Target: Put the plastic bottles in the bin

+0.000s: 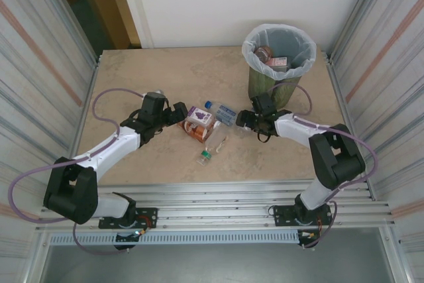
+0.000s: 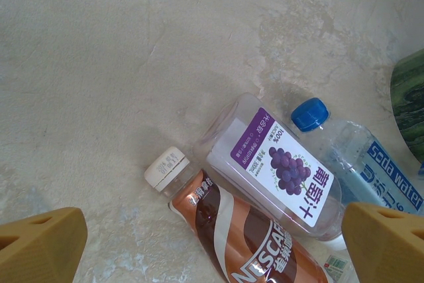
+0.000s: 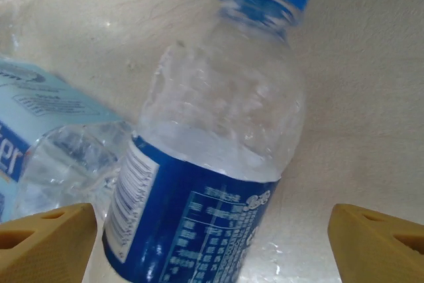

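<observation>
Bottles lie in a tight cluster in the middle of the surface, close to the bin. The bin stands at the far right with several more already inside. A green-capped bottle lies at the cluster's edge, nearer the arms.

The left claw hangs wide over the amber bottle and the grape bottle, which lie touching side by side. A water bottle lies just beyond them. The right claw is wide too, with its fingertips on either side of a blue-label bottle but clear of it. A second clear bottle presses against that bottle's left side.

Crowding is the main risk: a closing claw could catch two bottles at once, or wedge a finger against the neighbour and miss its grip. The bottles are round, slick and thin-walled, so a squeeze off centre may make one squirt out or roll away. Both arms work the same cluster from opposite sides — a nudge from one could shift what the other is lined up on, or the claws could meet. The bin is also tall, and a low carry could strike its wall or snag the bag folded over its rim.
</observation>
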Tool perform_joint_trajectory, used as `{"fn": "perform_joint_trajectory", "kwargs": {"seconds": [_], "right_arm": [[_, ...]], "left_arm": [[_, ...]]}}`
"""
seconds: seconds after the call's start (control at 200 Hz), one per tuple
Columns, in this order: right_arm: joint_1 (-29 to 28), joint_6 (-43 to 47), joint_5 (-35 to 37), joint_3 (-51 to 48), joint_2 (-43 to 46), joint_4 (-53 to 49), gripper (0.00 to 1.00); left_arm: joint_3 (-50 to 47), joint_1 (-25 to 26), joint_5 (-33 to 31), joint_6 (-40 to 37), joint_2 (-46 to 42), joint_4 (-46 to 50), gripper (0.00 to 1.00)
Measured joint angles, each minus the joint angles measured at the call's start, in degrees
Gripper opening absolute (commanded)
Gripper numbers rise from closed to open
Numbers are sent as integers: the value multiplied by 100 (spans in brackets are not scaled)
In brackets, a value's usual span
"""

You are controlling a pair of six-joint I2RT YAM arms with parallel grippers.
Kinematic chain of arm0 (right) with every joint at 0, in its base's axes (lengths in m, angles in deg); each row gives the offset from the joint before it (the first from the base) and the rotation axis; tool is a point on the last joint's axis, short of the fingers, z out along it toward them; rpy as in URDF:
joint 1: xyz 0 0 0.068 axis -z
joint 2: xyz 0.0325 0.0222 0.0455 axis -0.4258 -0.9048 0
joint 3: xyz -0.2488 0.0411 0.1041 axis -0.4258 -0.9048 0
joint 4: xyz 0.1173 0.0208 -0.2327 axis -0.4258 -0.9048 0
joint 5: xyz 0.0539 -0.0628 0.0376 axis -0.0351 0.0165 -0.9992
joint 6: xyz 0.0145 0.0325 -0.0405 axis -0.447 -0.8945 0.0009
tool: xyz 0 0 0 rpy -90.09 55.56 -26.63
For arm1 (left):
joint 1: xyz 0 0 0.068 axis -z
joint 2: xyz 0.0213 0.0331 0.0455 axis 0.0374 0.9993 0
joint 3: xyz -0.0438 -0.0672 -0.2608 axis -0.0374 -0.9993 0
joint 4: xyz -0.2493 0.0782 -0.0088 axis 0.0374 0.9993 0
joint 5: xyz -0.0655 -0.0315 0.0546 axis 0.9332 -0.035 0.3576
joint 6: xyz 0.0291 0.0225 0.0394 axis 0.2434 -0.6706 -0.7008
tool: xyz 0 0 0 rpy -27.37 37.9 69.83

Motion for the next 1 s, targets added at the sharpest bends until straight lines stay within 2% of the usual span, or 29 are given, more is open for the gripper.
{"fn": "perform_joint_trajectory", "kwargs": {"seconds": [0.195,0.506,0.671,1.002], "right_arm": [[-20,-337,254,149,-387,-26,67],[-20,-404,299,140,-389,-55,40],[-68,-402,437,-9,-26,-363,35],[-63,-402,1379,-328,1961,-1519,33]], "left_arm": [[0,0,-15,-2,0,22,99],[0,0,-39,-2,0,22,99],[0,0,-55,-2,-2,22,99],[-9,-11,-175,-2,-72,17,99]]}}
